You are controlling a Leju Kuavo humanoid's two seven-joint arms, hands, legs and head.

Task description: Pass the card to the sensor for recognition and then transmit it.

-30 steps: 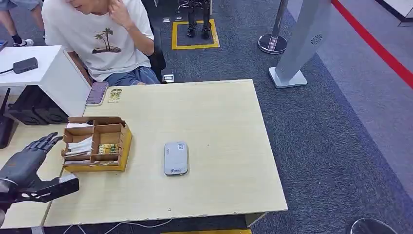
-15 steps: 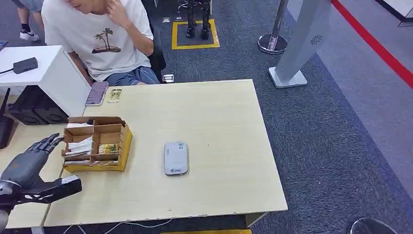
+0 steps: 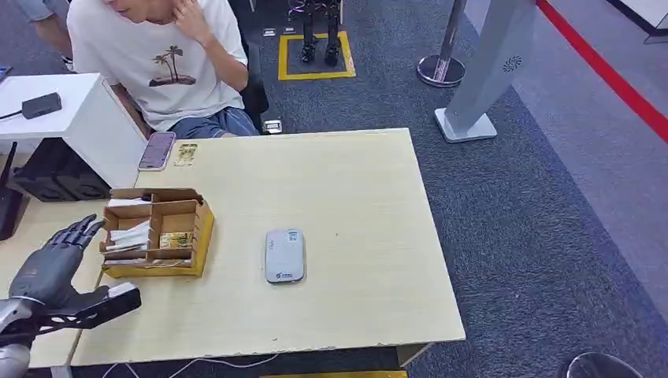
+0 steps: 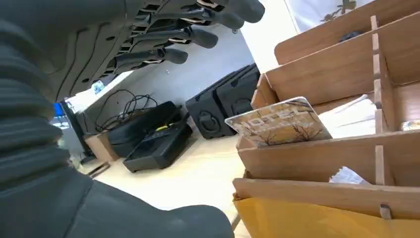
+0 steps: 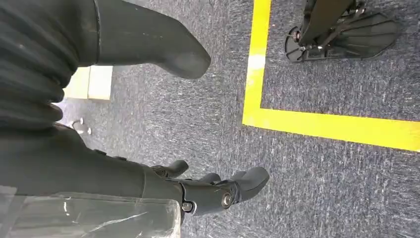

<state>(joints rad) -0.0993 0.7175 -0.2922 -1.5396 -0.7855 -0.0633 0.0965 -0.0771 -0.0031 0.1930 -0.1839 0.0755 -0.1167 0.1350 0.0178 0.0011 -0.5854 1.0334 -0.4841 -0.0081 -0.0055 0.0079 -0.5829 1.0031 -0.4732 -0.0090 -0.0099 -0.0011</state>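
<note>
Beside the wooden card organizer (image 3: 157, 232) on the desk (image 3: 346, 205), the left robot hand (image 3: 59, 272) is hovering — fingers spread, empty — sensor (image 3: 284, 255) lying well apart.

head: high, facing forward-down over counter (image 3: 354, 236) | left wrist: close behind left hand (image 4: 163, 44), facing wooden organizer (image 4: 337, 148) side-on; organizer shared with head view | right wrist: facing down at carpet floor (image 5: 322, 173)
</note>
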